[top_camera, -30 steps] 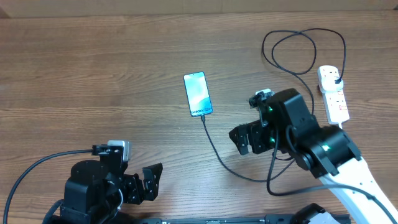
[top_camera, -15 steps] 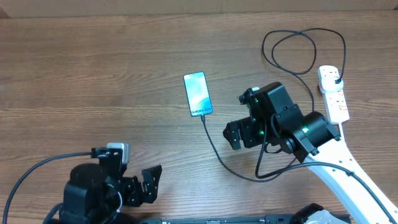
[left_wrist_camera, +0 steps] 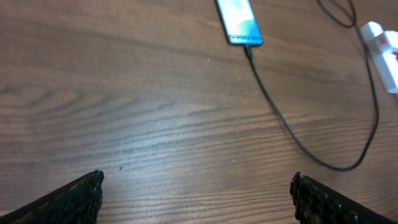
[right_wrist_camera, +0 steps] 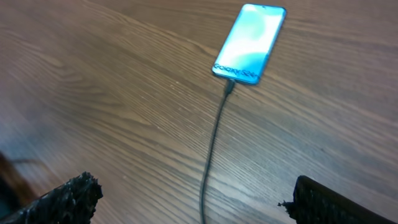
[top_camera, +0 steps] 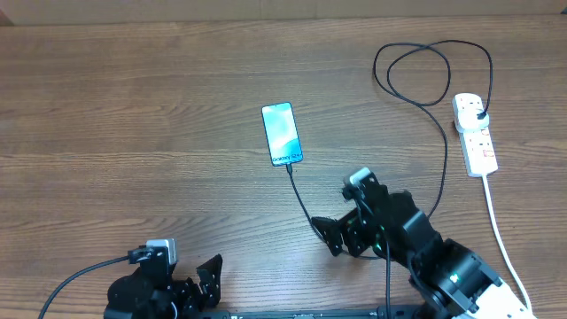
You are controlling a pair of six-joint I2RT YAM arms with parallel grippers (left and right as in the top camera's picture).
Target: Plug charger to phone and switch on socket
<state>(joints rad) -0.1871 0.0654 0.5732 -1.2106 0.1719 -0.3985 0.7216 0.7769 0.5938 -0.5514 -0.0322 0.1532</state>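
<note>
Wooden table (top_camera: 133, 106) carries everything. At its near edge the right claw (top_camera: 328, 237) hangs spread and empty, and the left claw (top_camera: 210, 269) is spread too. Beyond the right claw, the charger (top_camera: 300, 193) reaches the phone (top_camera: 282, 135), seemingly plugged in. The socket (top_camera: 476, 135) lies far right, lengthwise away, nearer the right arm.

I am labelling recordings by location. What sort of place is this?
Probably a robot test bench in a lab or workshop: a wood-grain table, a black robot arm at its near edge, and a slim blue-screened phone plugged into a thin black charger cable running to a white rectangular power strip.
</note>
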